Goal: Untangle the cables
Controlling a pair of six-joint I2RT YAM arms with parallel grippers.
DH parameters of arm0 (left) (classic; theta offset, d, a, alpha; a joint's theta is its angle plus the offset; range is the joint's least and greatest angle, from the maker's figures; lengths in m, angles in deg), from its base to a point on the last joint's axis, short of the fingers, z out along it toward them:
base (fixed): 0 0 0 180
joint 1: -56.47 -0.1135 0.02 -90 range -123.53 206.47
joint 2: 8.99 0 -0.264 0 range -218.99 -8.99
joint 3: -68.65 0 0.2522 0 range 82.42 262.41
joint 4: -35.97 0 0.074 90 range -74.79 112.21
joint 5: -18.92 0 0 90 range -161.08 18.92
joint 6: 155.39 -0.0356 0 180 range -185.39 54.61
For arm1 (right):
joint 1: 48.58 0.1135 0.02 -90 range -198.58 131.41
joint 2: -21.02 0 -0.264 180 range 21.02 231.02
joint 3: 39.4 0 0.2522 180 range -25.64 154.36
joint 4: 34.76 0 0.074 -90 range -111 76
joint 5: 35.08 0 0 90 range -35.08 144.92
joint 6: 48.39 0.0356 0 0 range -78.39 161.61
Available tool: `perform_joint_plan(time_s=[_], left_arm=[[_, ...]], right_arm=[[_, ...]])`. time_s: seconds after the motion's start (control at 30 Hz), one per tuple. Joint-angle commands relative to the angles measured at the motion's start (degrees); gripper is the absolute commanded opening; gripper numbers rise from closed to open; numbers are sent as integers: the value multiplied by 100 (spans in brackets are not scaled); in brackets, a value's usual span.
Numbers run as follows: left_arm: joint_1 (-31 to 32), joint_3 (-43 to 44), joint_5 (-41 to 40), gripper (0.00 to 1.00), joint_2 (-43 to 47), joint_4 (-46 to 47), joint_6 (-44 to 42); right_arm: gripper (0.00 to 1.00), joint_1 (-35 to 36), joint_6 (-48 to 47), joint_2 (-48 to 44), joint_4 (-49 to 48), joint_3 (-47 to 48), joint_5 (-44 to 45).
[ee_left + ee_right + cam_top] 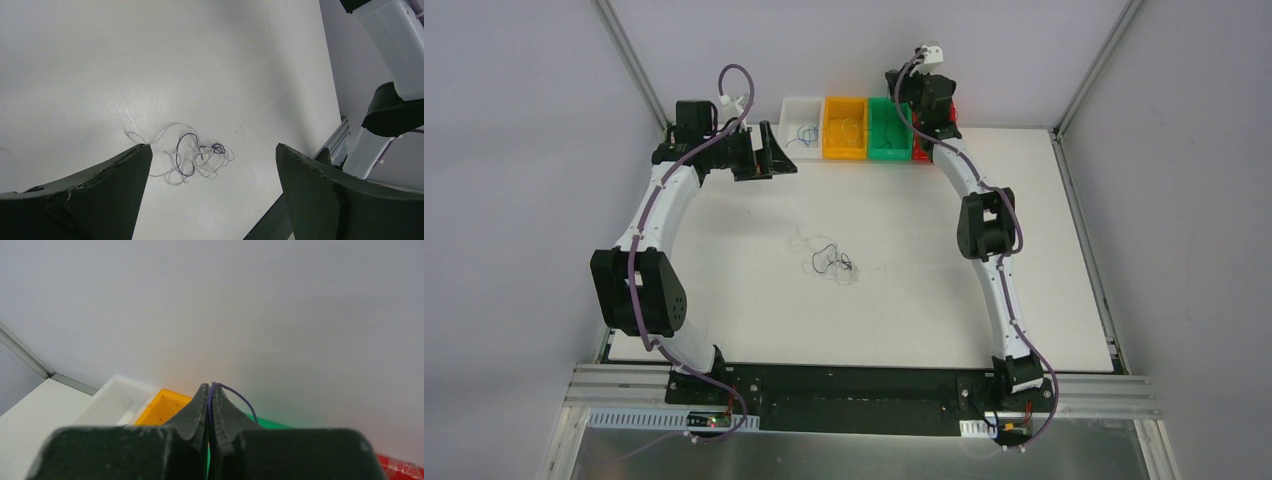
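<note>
The cables [829, 262] lie in a small tangle near the middle of the white table: thin white loops with a dark wire running through them. In the left wrist view the same tangle [192, 157] lies on the table beyond my two fingers. My left gripper [212, 146] is open with nothing between its jaws, and it hangs at the back left [772, 155], well away from the tangle. At the back, above the bins, my right gripper [210, 387] is shut on a thin purple wire [242, 399], which arcs out over the right finger.
A row of bins stands along the back edge: white [802, 112], yellow [844, 150], green [887, 152] and red [921, 152]. A thin blue wire [807, 135] lies in the white bin. The right arm's upper links [986, 225] stand to the right of the tangle.
</note>
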Motion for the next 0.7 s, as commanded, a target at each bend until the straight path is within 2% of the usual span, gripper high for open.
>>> perform_joint_plan(time_s=[0.0,0.2,0.4,0.47,0.53,0.67], left_arm=[[-48,230,-27,99,-25,-151,-137],[-53,222,-75,99,-57,-155,-115],[-51,205,-46,99,-53,-155,-107],[-47,181,-45,99,-33,-155,-110],[-47,142,-48,99,-4,-157,-131],[-51,17,-76,99,144,-155,-186]], right_arm=[[11,94,112,56,-446,289,68],[33,113,160,-101,-430,112,4],[42,100,118,-539,-548,-464,-18],[49,89,103,-790,-609,-752,-15],[50,67,76,-1067,-632,-1139,-57],[54,-90,145,-1897,-114,-2123,-328]])
